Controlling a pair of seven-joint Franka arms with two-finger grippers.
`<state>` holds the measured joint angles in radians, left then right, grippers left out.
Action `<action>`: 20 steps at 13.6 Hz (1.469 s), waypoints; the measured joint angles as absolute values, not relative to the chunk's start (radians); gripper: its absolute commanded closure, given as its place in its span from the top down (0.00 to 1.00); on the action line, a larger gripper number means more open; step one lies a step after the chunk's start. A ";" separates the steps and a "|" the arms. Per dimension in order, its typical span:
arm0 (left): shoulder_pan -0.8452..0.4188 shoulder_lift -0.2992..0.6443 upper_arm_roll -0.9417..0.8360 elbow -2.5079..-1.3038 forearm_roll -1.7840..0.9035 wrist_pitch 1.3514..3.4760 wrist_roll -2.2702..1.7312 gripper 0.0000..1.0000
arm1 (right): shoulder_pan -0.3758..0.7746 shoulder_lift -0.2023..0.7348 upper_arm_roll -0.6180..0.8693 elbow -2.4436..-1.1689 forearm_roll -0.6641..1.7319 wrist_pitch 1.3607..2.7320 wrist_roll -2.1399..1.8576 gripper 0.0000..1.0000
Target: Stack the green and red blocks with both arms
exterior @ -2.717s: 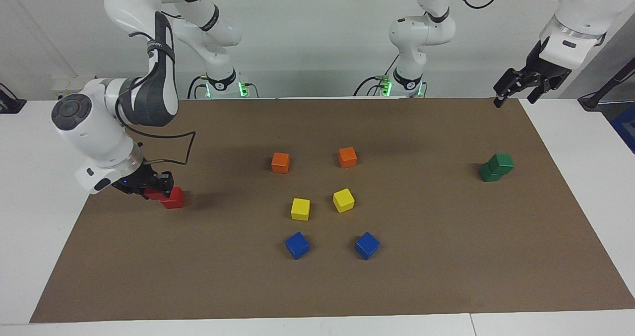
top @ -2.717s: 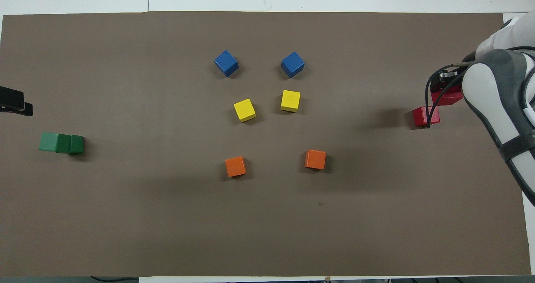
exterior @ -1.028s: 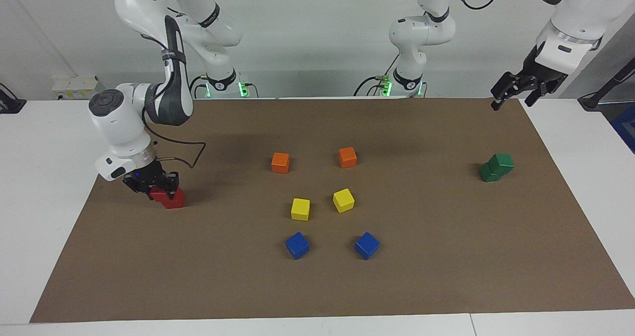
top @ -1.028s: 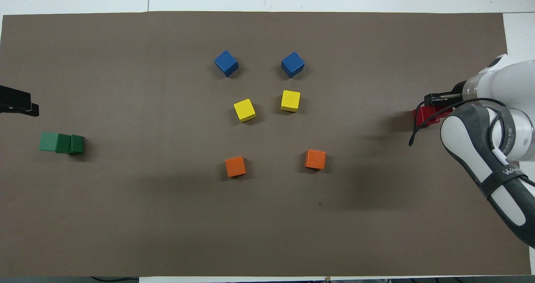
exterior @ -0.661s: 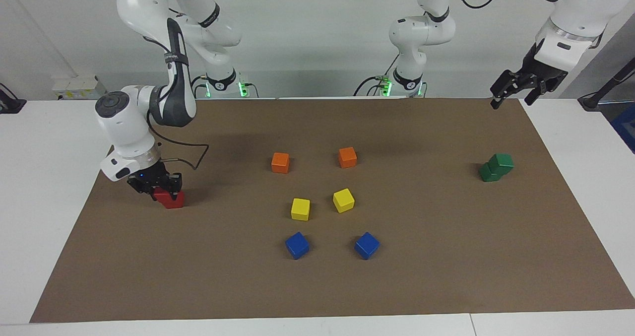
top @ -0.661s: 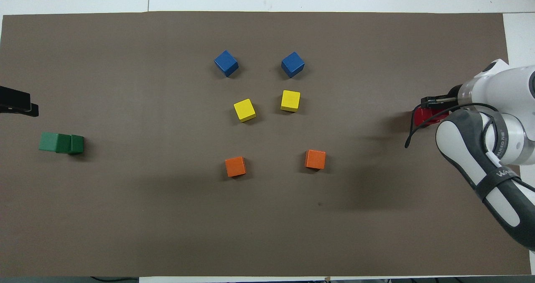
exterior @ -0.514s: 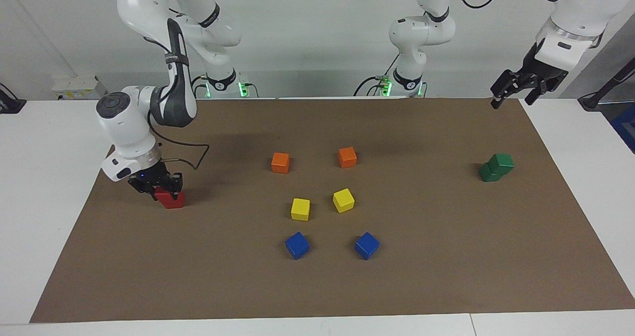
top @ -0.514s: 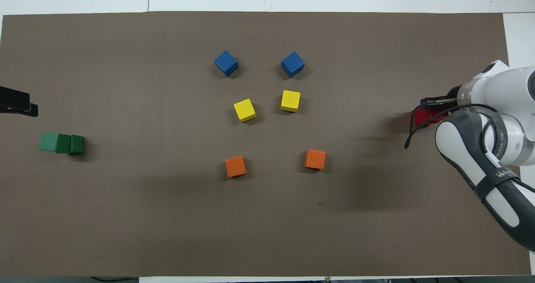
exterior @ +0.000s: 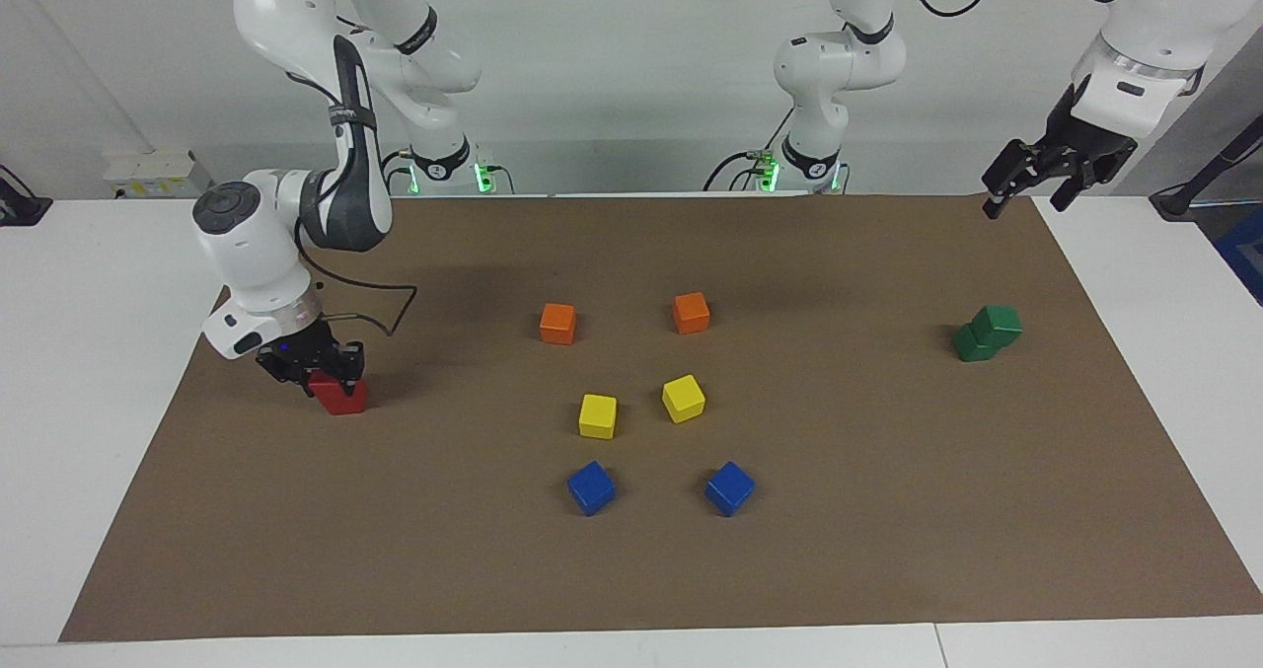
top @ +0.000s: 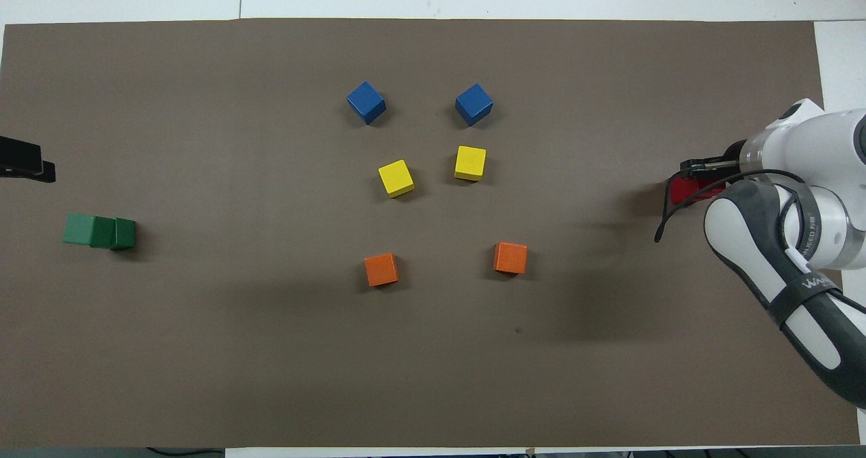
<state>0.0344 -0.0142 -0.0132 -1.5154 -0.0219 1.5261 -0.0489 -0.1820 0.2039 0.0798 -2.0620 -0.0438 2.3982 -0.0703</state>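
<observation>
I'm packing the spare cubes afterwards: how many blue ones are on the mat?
2. One blue cube sits toward the right arm's end, the other blue cube toward the left arm's; both are farther from the robots than the yellow cubes.

Two high cameras, half a turn apart

One faces the robots across the tabletop [exterior: 1135,283]; one looks steeply down from their end; both share the brown mat [top: 270,350].

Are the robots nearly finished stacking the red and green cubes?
Yes, it seems. The two dark green glossy cubes look stacked, and the open left gripper hangs above the mat's corner. The right gripper is shut on a bright red cube atop the other red cube. Letting go remains.
</observation>
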 measured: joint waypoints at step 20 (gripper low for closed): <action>0.035 -0.017 -0.016 -1.522 -0.022 1.526 -0.043 1.00 | -0.147 0.006 0.088 -1.705 -0.046 1.729 -0.078 1.00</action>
<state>0.0349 -0.0168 -0.0162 -1.5218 -0.0219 1.5261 -0.0427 -0.1470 0.0061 0.0878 -1.7051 -0.0457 1.7293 -0.0784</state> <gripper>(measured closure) 0.000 0.000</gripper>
